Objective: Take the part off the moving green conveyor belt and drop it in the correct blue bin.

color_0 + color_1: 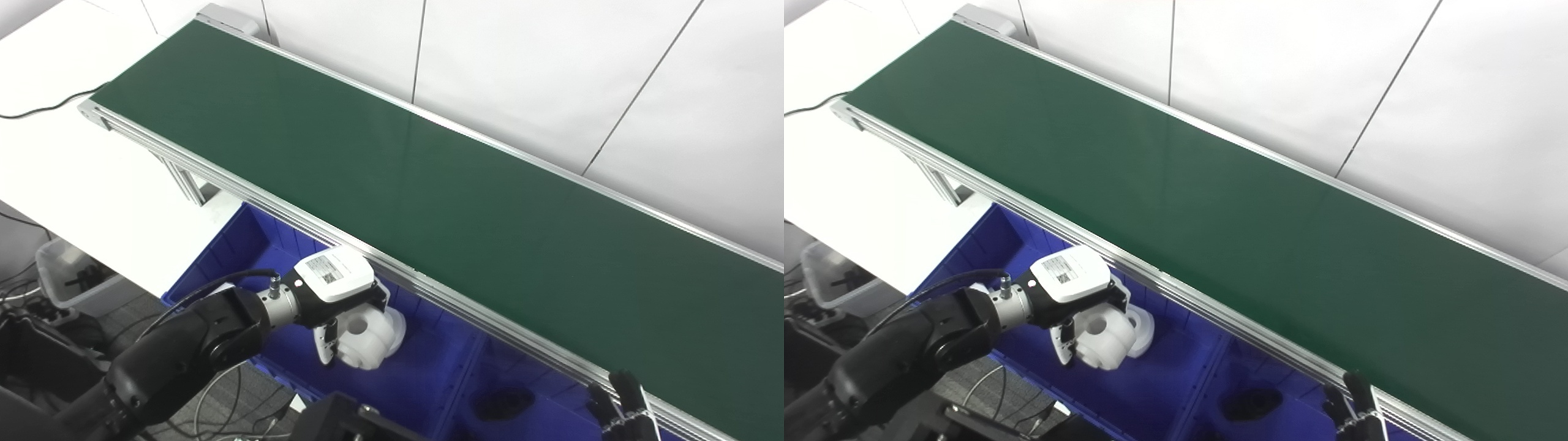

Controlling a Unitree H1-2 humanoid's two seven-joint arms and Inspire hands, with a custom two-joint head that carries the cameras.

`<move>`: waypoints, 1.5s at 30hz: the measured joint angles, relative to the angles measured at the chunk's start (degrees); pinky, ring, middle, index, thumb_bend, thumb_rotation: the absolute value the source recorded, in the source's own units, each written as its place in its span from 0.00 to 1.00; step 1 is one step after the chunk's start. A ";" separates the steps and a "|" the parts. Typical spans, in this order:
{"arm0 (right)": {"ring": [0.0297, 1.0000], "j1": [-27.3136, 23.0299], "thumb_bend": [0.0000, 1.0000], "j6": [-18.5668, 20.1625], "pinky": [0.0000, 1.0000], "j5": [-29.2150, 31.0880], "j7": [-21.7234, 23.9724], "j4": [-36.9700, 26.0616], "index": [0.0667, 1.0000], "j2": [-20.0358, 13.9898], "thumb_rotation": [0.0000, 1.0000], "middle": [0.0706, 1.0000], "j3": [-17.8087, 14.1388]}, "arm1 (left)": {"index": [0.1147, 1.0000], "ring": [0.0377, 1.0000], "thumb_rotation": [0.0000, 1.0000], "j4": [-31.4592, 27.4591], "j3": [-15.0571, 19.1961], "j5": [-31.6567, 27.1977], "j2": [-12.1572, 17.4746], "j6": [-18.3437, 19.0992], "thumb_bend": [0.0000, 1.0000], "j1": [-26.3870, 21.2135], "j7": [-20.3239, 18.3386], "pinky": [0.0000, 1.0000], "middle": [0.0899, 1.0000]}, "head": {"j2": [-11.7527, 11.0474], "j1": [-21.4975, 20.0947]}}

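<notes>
My left hand point(334, 286), with its white back plate up, hangs over the left blue bin point(245, 242) just in front of the conveyor's near rail. It is shut on a white round part point(367, 335) with a hole in its top; the thumb point(324, 348) presses the part's left side, and the other fingers are mostly hidden. The part is low inside the bin; whether it touches the floor is unclear. The green belt point(429, 184) carries nothing. Only the dark fingertips of my right hand point(621, 401) show, at the bottom right by the rail.
A second blue bin point(484, 361) on the right holds a black part point(502, 401). The silver conveyor rail point(429, 288) runs above both bins. A white table point(73, 177) stands at the left, with a clear box point(67, 275) and cables on the floor below.
</notes>
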 measured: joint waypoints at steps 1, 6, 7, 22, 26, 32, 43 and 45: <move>0.84 0.02 0.82 0.00 0.85 -0.12 -0.02 -0.04 0.90 0.02 0.84 0.90 -0.01 | 0.78 0.76 0.41 -1.16 -0.01 0.84 0.04 1.00 0.94 0.18 -1.78 0.66 0.80 | 0.00 0.00; 0.84 0.11 0.83 0.01 0.85 -0.46 -0.11 -0.12 0.90 0.36 0.84 0.90 0.00 | 0.99 0.93 0.66 -5.26 0.10 1.98 0.43 3.31 1.00 0.76 -8.18 0.84 0.99 | 0.18 -0.62; 0.84 0.12 0.83 0.03 0.85 -0.46 -0.11 -0.16 0.90 0.41 0.84 0.90 0.00 | 1.00 0.93 0.67 -5.66 0.14 1.98 0.53 3.40 1.00 0.81 -8.75 0.85 1.00 | 0.18 -0.62; 0.85 1.04 0.79 1.55 0.86 -0.62 -0.11 -2.11 0.90 0.67 0.82 0.91 0.63 | 0.96 0.80 0.86 -11.96 4.10 -11.99 0.32 -0.70 1.00 4.89 -3.50 0.72 0.90 | 2.28 -5.17; 0.84 1.10 0.78 1.78 0.85 -1.64 -0.20 -2.65 0.90 1.25 0.83 0.90 1.46 | 0.95 0.82 0.86 -15.33 4.30 -23.93 -6.50 -1.25 1.00 7.41 0.62 0.67 0.89 | 3.77 -14.18; 0.81 0.83 0.77 1.90 0.79 -7.13 -1.39 -1.89 0.89 4.04 0.83 0.89 3.84 | 1.00 0.96 0.87 -18.00 1.55 -45.57 -22.28 4.66 0.96 11.04 3.80 0.93 0.98 | 4.31 -30.39; 0.82 -0.29 0.83 1.88 0.81 -19.27 -8.73 3.24 0.91 10.46 0.92 0.89 6.98 | 1.00 1.00 0.83 0.91 6.91 -65.86 -20.21 5.68 0.95 9.93 0.65 1.00 1.00 | 2.99 -51.68; 0.84 -0.82 0.81 1.86 0.83 -20.50 -9.95 4.17 0.92 10.46 0.93 0.91 7.01 | 1.00 1.00 0.85 4.73 8.07 -63.33 -17.66 1.00 0.92 9.21 0.61 0.99 1.00 | 2.99 -53.44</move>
